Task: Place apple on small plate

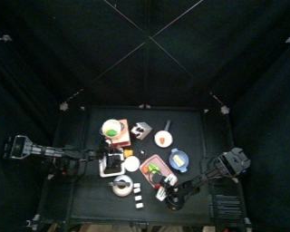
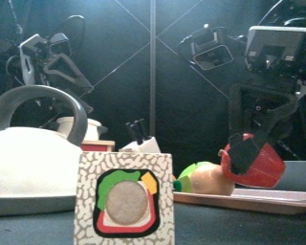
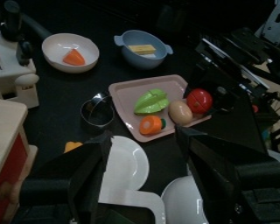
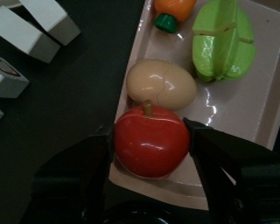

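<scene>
The red apple (image 4: 150,144) lies at the near end of a pink tray (image 4: 250,105), next to a light-brown toy egg (image 4: 163,82). My right gripper (image 4: 154,150) has its jaws against both sides of the apple; in the front view the apple (image 2: 255,165) sits just at the tray (image 2: 264,200). A small white plate (image 3: 129,171) lies under my left gripper (image 3: 152,162), which is open and empty above it. The apple also shows in the left wrist view (image 3: 199,100).
On the tray are a green fruit (image 4: 224,39) and a small orange one (image 4: 173,5). A white kettle (image 2: 28,158) and a picture card box (image 2: 123,196) stand in front. A white bowl (image 3: 71,52) and a blue bowl (image 3: 143,44) lie beyond the tray.
</scene>
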`<act>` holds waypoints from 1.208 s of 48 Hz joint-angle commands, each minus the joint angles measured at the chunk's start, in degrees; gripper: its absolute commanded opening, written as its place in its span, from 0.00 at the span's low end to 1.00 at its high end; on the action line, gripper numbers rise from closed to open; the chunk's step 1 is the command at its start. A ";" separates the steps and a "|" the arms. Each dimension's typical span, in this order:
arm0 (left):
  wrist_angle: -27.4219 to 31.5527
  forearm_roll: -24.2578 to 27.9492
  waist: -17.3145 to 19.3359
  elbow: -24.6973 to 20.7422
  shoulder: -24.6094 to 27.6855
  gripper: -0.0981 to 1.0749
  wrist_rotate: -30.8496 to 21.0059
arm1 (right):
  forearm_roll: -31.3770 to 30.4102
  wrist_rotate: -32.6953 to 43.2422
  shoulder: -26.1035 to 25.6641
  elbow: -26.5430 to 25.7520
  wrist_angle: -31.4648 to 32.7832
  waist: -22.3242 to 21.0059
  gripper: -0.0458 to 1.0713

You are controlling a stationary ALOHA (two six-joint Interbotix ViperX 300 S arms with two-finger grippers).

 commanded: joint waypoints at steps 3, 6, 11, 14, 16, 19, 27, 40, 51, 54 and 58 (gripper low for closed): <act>-0.62 -0.09 0.00 -0.79 -0.09 0.88 0.09 | -1.23 -0.09 -4.66 -1.05 0.70 -0.70 0.77; -0.53 -0.09 0.00 -0.70 -0.09 0.88 0.09 | -2.37 -0.09 -6.06 -0.97 0.70 -1.05 0.77; -0.53 0.00 0.09 -0.79 -0.09 0.88 0.09 | -5.01 0.18 -8.35 -1.05 0.44 -2.20 0.77; -0.53 0.00 0.00 -0.79 -0.09 0.88 0.09 | -6.59 0.53 -9.40 -1.05 0.09 -3.34 0.77; -0.53 -0.09 0.09 -0.79 -0.09 0.88 0.09 | -7.82 0.70 -9.84 -1.14 -0.44 -4.75 0.77; -0.53 0.00 0.00 -0.79 -0.09 0.88 0.09 | -8.96 0.62 -9.67 -1.49 -1.85 -6.86 0.77; -0.53 0.00 0.00 -0.70 -0.09 0.88 0.09 | -12.39 0.18 -6.59 -3.34 -9.93 -13.45 0.77; 0.70 0.00 -0.35 0.35 -0.88 0.88 0.26 | -18.63 0.26 1.05 -8.53 -24.26 -21.71 0.77; 2.55 0.18 -0.53 0.62 -2.11 0.88 0.35 | -19.42 0.26 6.24 -11.95 -27.33 -25.05 0.77; 2.72 0.18 -0.53 0.88 -2.11 0.88 0.35 | -19.34 0.26 7.38 -12.48 -27.33 -25.58 0.77; 2.99 0.18 -0.53 1.23 -2.29 0.88 0.35 | -19.34 0.26 8.61 -13.27 -27.25 -25.93 0.78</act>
